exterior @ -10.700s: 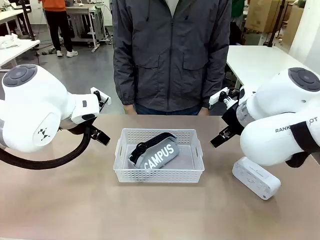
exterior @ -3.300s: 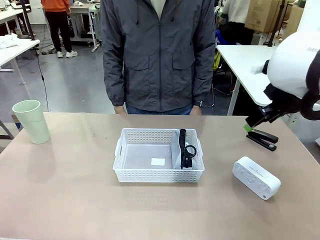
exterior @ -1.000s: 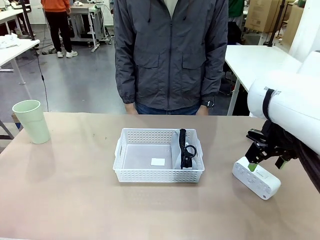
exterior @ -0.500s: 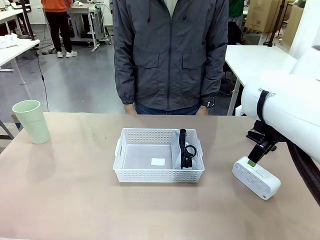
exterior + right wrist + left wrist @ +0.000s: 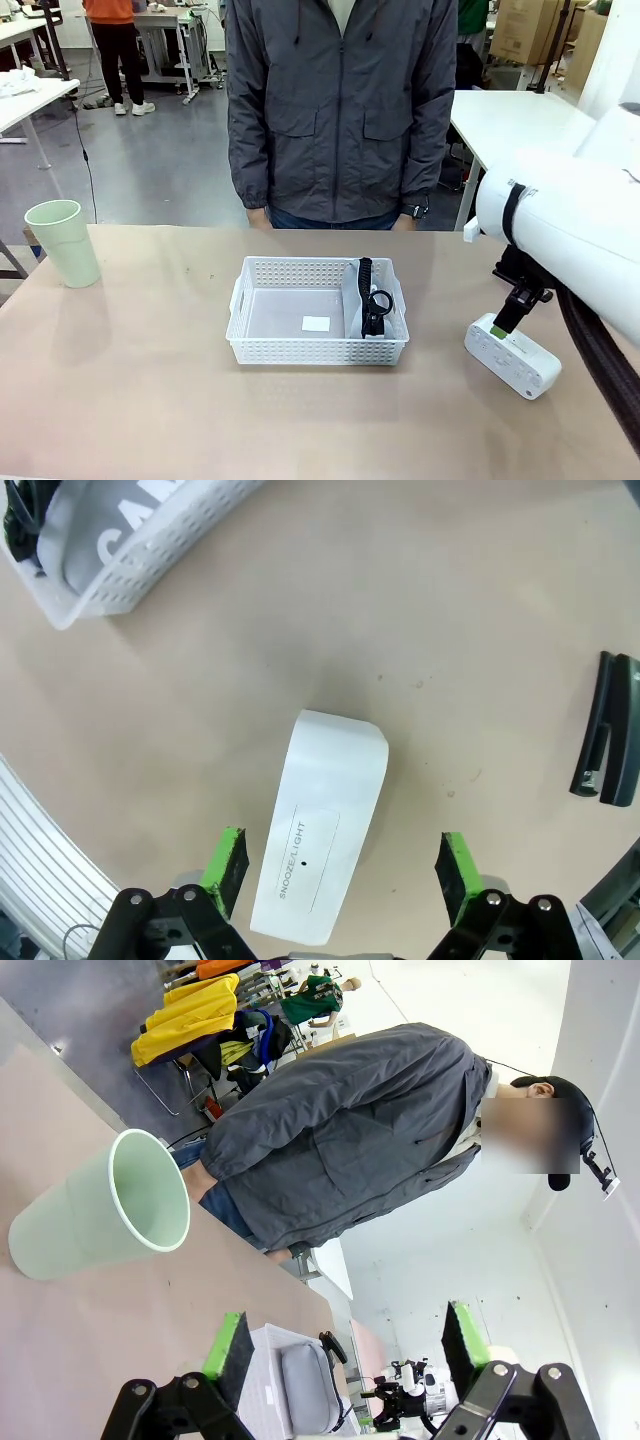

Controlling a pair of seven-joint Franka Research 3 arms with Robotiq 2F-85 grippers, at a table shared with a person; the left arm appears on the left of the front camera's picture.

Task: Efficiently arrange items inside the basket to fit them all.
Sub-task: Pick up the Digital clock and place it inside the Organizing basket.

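Observation:
The white basket (image 5: 300, 345) sits mid-table, and the grey pouch (image 5: 352, 302) stands on edge against its right wall with the black strap on top. Right of the basket lies the white box (image 5: 520, 362). My right gripper (image 5: 505, 322) hangs just over the box's far end. In the right wrist view that gripper (image 5: 343, 858) is open, its green pads either side of the box (image 5: 330, 810) without touching it. The black stapler (image 5: 603, 730) lies farther off. The pale green cup (image 5: 62, 242) stands at the far left. My left gripper (image 5: 346, 1342) is open and empty, with the cup (image 5: 100, 1210) ahead of it.
A person in a grey jacket (image 5: 340, 110) stands at the far edge of the table, hands down. The basket corner (image 5: 160, 535) holding the pouch (image 5: 100, 530) lies beyond the box. Bare tabletop surrounds the basket.
My right gripper has turned and drawn in closer over the white box. Further back, the pouch lay flat in the basket; it now stands on edge at the right side.

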